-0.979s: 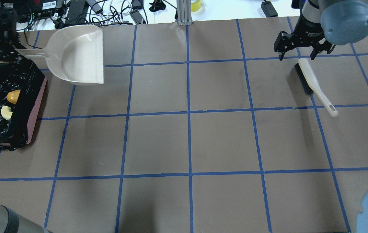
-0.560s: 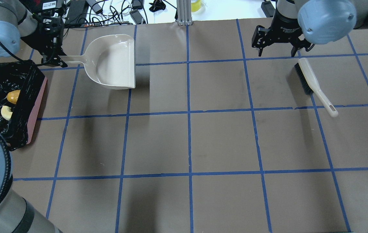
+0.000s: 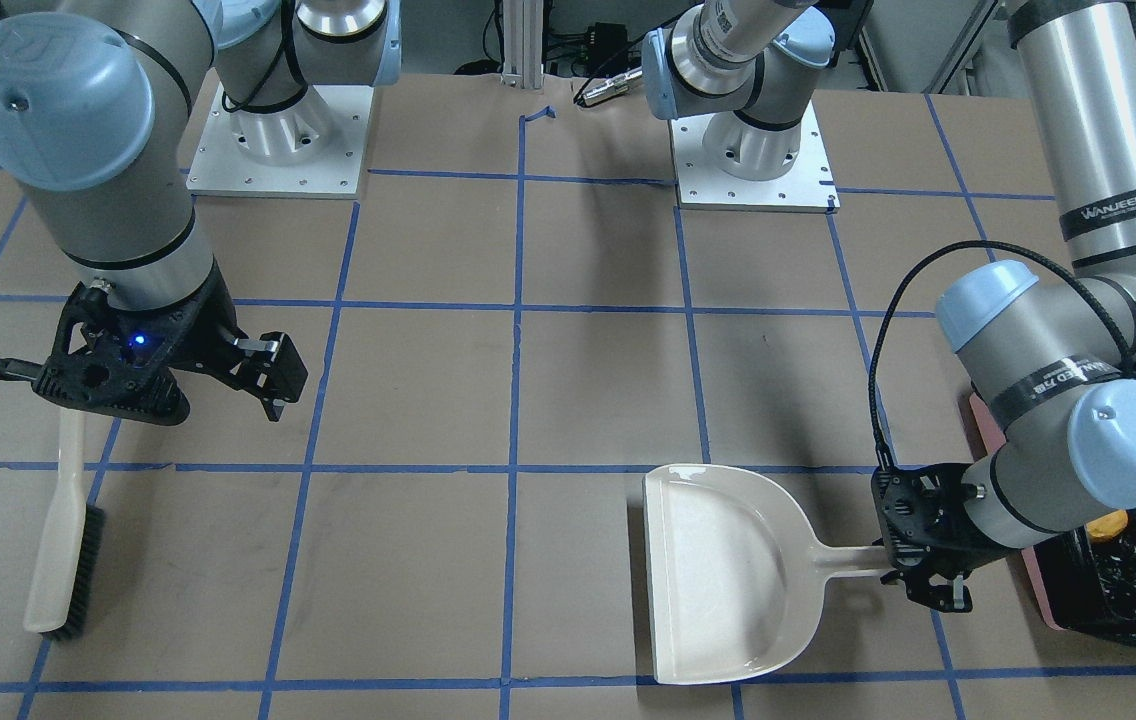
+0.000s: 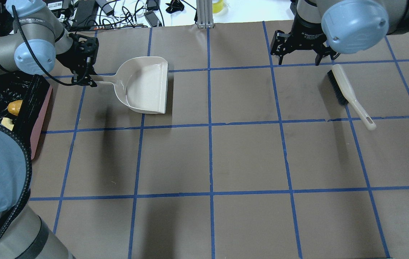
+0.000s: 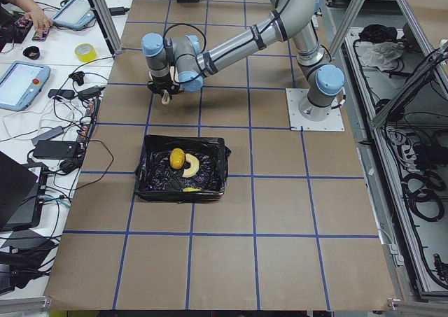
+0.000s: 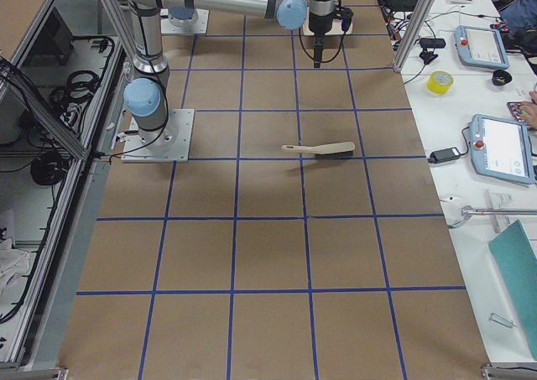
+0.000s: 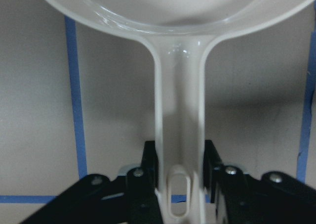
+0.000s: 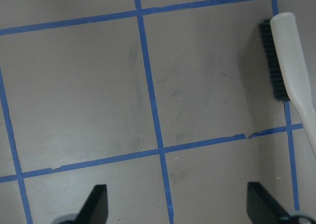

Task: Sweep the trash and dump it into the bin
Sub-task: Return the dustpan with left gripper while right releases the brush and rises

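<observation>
Trash (image 5: 178, 158) lies inside the pink, black-bagged bin (image 4: 40, 120), so the off-white plastic dustpan (image 4: 145, 84) clamped in my left pincer (image 7: 180, 172) is empty (right pincer (image 4: 299, 59) apart, idle).

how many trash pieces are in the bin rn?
3, all inside the bin: the amber lumpy piece and the tan croissant side by side mid-bin, and the yellow-green wedge at the rim nearest the left-side camera, barely showing.

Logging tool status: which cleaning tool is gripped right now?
The dustpan: the left gripper is shut on its handle. The brush lies loose on the table, right gripper open.
</observation>
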